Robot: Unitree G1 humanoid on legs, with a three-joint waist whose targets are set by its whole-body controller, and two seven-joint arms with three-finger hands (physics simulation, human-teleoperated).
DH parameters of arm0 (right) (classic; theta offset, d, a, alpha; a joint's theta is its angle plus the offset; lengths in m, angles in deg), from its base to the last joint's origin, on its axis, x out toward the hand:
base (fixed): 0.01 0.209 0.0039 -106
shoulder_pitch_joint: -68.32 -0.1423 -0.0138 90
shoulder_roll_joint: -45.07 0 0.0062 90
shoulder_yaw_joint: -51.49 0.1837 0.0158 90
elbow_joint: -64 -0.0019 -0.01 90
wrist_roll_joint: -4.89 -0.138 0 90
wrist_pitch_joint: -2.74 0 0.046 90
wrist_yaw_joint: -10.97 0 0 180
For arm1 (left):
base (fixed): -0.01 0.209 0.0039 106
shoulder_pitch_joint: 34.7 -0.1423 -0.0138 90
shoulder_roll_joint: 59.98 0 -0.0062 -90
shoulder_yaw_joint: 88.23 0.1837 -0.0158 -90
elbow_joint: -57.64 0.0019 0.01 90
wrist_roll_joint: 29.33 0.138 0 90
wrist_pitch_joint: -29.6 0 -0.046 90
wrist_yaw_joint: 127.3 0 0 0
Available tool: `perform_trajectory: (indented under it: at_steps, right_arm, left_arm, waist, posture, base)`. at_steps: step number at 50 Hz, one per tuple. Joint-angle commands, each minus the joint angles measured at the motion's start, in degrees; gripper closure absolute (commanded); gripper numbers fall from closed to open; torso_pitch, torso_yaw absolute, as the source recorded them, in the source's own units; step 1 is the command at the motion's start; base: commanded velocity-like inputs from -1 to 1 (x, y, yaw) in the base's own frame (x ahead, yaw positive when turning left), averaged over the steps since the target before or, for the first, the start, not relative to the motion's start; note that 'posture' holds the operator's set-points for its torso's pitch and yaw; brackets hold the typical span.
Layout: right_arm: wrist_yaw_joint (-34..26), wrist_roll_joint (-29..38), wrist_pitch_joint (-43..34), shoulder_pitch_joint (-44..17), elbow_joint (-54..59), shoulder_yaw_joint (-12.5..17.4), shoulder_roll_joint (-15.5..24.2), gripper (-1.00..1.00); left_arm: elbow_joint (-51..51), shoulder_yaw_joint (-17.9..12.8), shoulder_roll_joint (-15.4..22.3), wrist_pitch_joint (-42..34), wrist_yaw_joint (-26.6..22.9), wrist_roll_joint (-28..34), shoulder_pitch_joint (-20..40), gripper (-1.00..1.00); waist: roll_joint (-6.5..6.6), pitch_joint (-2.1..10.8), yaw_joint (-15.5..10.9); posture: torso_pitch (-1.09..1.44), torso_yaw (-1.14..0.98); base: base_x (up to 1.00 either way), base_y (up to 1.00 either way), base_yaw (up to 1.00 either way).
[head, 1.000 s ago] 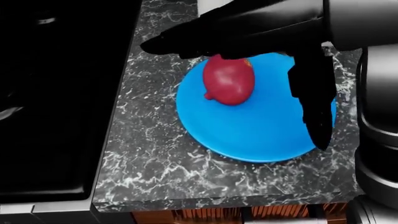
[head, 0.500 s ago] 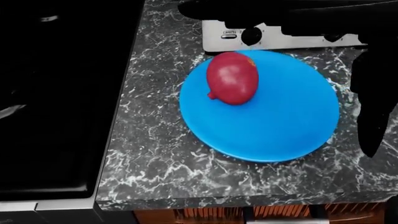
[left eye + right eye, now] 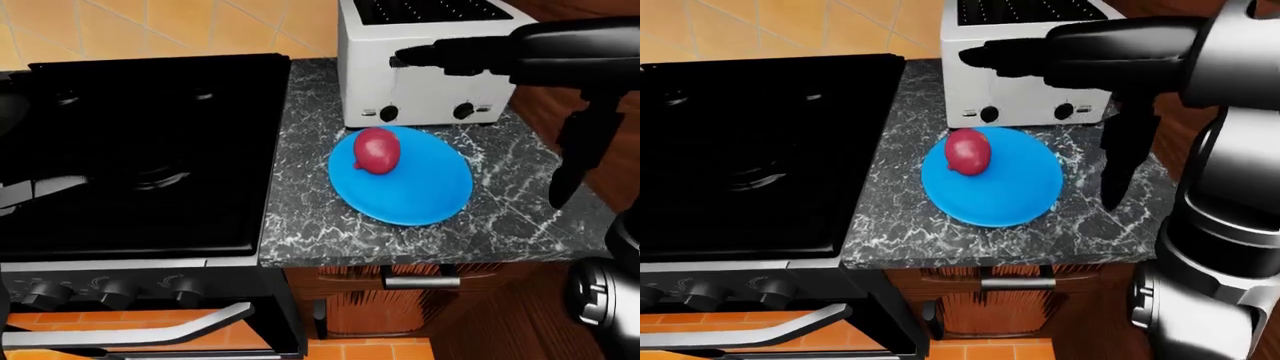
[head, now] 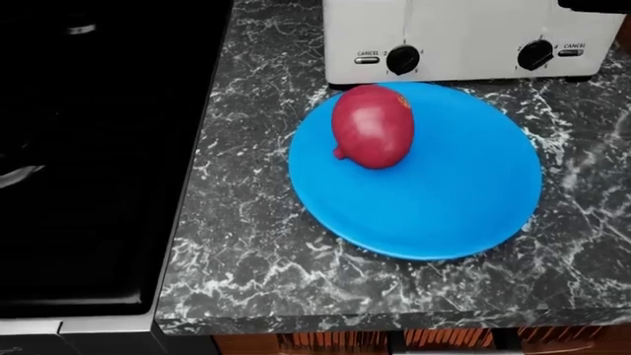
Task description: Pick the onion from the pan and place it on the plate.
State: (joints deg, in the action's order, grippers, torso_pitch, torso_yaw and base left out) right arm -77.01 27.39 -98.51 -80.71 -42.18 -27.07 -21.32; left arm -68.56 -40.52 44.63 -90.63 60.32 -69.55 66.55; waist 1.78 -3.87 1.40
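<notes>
The red onion (image 4: 373,126) lies on the blue plate (image 4: 444,200), on the plate's upper left part, with nothing touching it. My right hand (image 3: 1040,127) is open and empty. It hangs above the plate and the toaster, with one finger (image 3: 985,54) pointing left and another finger (image 3: 1118,180) hanging down at the plate's right. It is out of the head view. The pan is hard to tell apart from the black stove; a grey handle (image 3: 35,191) shows at the left edge of the left-eye view. My left hand is not in view.
A white toaster (image 4: 464,37) stands right above the plate on the dark marble counter (image 4: 246,251). The black stove (image 3: 140,150) fills the left side, with its knobs and oven handle (image 3: 130,330) below. The counter ends close below and right of the plate.
My right hand has lifted off the onion and risen out of the head view. The onion stays on the plate. The toaster now shows uncovered.
</notes>
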Motion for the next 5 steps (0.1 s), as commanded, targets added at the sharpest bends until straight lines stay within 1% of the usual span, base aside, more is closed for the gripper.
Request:
perform_trajectory:
  at_steps: [1, 5]
  right_arm:
    - [1.87, -0.47, 0.29, -1.00, -0.59, 1.37, 1.28, -1.00]
    - [3.00, -1.36, -0.18, 0.51, -0.93, 2.55, 2.93, -1.00]
  left_arm:
    - [-1.36, -0.87, 1.11, 1.51, -0.12, 0.02, 0.84, -1.00]
    - [-1.42, -0.78, 1.04, 1.50, -0.15, 0.13, 0.80, -1.00]
  waist:
    - [0.04, 1.24, -0.03]
    - [-0.11, 1.23, -0.09]
  posture:
    - [0.00, 0.00]
    - [0.00, 0.00]
  base:
    - [0.00, 0.00, 0.00]
    - [0.00, 0.00, 0.00]
